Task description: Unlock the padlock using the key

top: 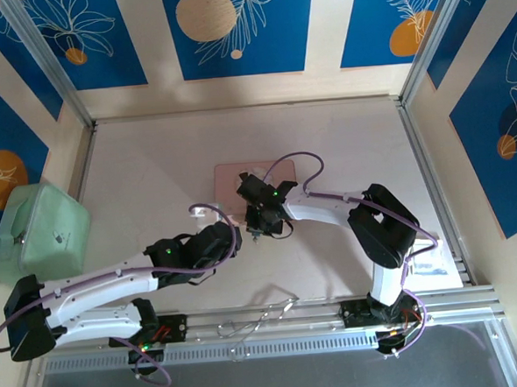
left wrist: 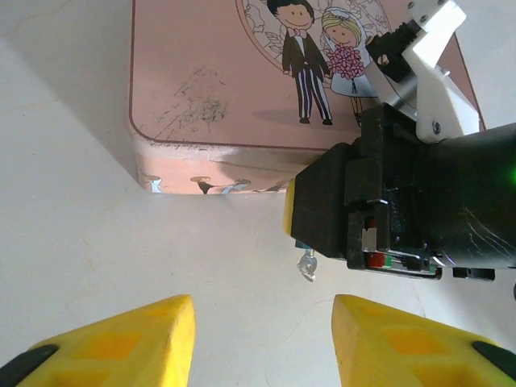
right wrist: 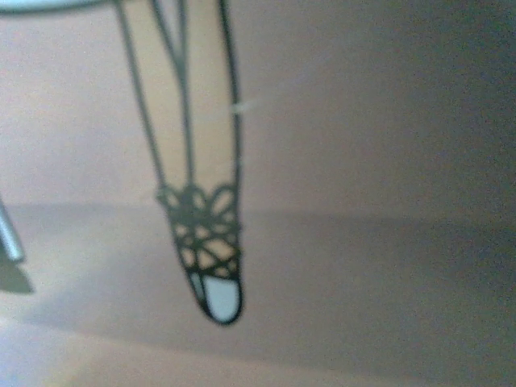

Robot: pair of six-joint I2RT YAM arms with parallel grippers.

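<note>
Jaws apart on my left gripper (left wrist: 262, 326), near side of the pink tin (left wrist: 210, 89); my right gripper (left wrist: 297, 234) pinches the padlock (left wrist: 306, 264).

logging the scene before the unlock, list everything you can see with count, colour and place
pink tin: one, pink with a cartoon couple on the lid, middle of the table
padlock: one, tiny, blue sliver with silvery metal, poking out below the right pincer
green case: one, pale green, far left, overlapping the table's frame
white sheet: one, white, near right corner
wall panels: several, blue with white leaves and orange discs, around the table
table: one, pale beige
left pincer: one, yellow fingers, open, in front of the tin
right pincer: one, black with yellow pad, apparently shut on the padlock, at the tin's near edge
</note>
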